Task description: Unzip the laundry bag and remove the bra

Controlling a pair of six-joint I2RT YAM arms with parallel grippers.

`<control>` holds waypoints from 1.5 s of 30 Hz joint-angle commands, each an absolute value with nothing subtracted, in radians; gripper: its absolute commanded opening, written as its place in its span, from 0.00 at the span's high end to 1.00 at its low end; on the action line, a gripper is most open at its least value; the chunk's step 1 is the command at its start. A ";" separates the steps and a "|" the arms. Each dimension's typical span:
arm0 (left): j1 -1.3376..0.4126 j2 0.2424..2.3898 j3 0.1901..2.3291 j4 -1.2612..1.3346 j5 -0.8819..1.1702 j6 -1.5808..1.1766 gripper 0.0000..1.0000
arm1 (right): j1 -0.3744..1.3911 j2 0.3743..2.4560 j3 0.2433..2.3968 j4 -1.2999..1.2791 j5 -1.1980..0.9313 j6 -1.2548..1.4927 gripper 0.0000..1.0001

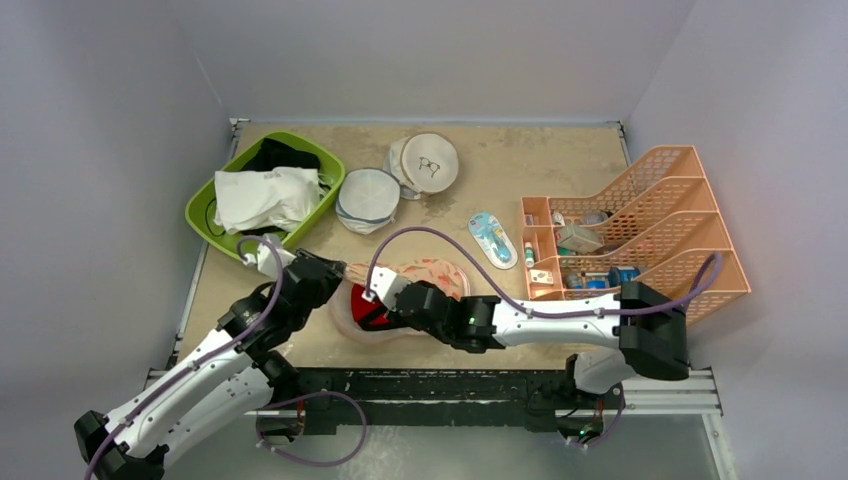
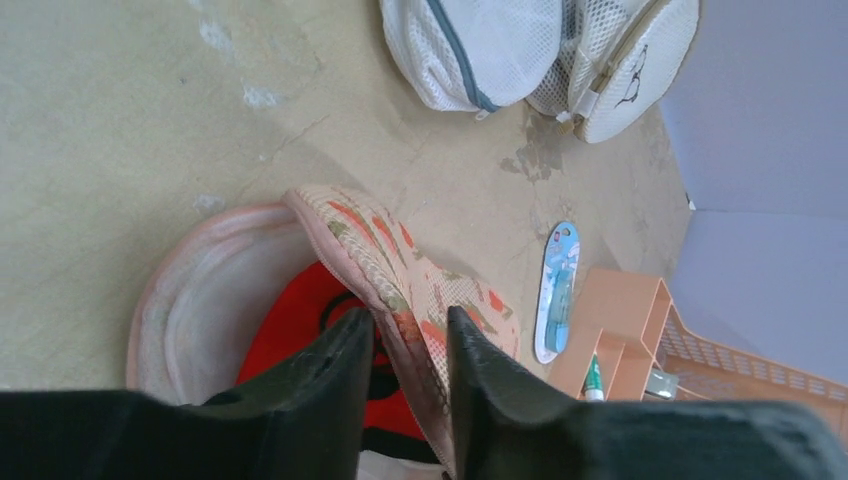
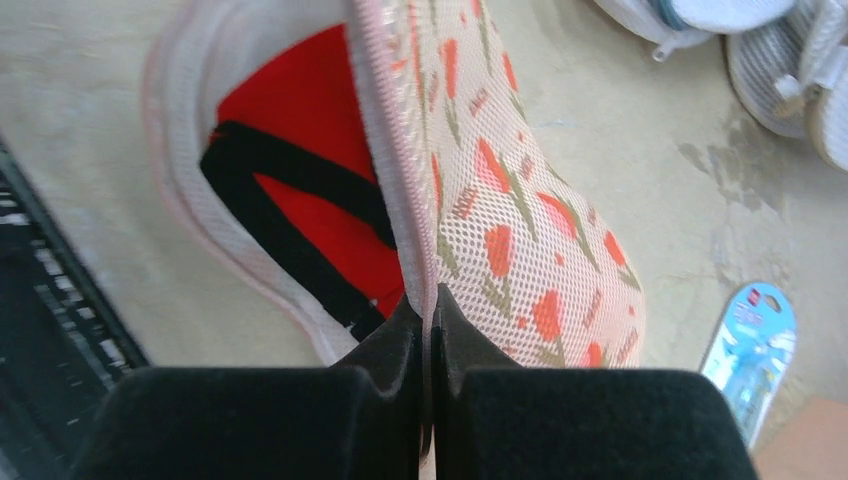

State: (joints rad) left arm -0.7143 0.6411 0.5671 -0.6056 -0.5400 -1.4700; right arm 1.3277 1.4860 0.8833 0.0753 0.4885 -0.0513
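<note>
Right gripper [image 3: 428, 305] is clamping tight on the zipper edge of the laundry bag [image 3: 520, 230], holding up its flowered flap. Left gripper [image 2: 408, 320] is straddling the same flap, its fingers slightly apart. The bag is lying open near the worktop's [image 1: 520, 170] near edge, left of centre, and the red bra [image 3: 300, 110] is sitting inside its lower half. Beyond, a grey-trimmed mesh bag [image 1: 367, 200] and a white round bag [image 1: 428, 163] are lying toward the far edge. A green tub [image 1: 205, 215] of clothes is sitting at the far left corner.
</note>
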 commanded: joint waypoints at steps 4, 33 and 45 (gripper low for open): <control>-0.711 0.609 0.689 -0.643 -0.656 -1.284 0.41 | 1.261 1.399 1.004 -0.071 0.149 0.069 1.00; -0.711 0.627 0.706 -0.594 -0.527 -1.044 0.09 | 0.397 1.776 1.282 -0.318 -0.533 0.113 1.00; -0.712 0.843 0.636 -0.377 -0.280 -0.989 0.13 | 0.300 1.671 1.060 -0.203 -0.419 0.164 0.99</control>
